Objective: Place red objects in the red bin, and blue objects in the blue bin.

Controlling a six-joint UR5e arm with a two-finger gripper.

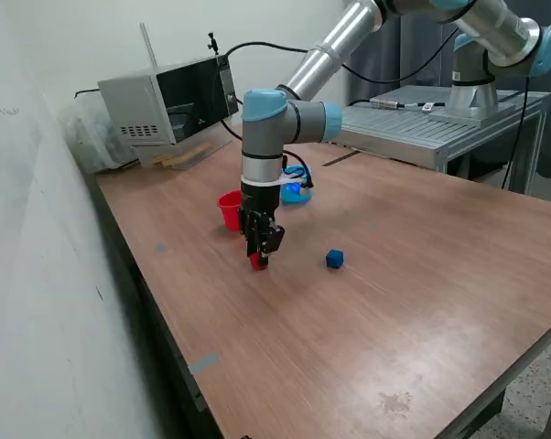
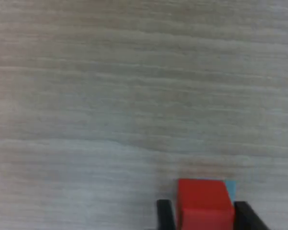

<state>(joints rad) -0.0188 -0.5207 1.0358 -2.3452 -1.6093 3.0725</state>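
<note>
Arm: a silver and light blue robot arm reaches down over a brown wooden counter (image 1: pixel 422 274), its wrist pointing down at a slight tilt
Claw: the black claw (image 1: pixel 259 259) sits low at the counter surface, its two fingers (image 2: pixel 166 214) pressed against either side of a small red cube (image 1: pixel 257 262), so it is clenched on that cube
Red cube: in the wrist view the cube (image 2: pixel 204 205) fills the gap between the dark fingers, a sliver of light blue showing behind one corner; whether it rests on the wood or is just lifted I cannot tell
Red cup: a small red cup (image 1: pixel 229 209) stands just behind the claw, towards the exterior view's left, close by but not touching
Blue cup: a light blue cup (image 1: pixel 297 191) is partly hidden behind the arm, farther back
Blue cube: one dark blue cube (image 1: pixel 335 259) lies alone on the counter, to the exterior view's right of the claw, apart from it
Other cubes: no other loose cubes are visible
Step in hand: by my reading, picking up a red cube
Next move: it likely calls for a straight lift clear of the red cup's rim, a short carry over its mouth, then a release; the blue cube remains for the blue cup
</note>
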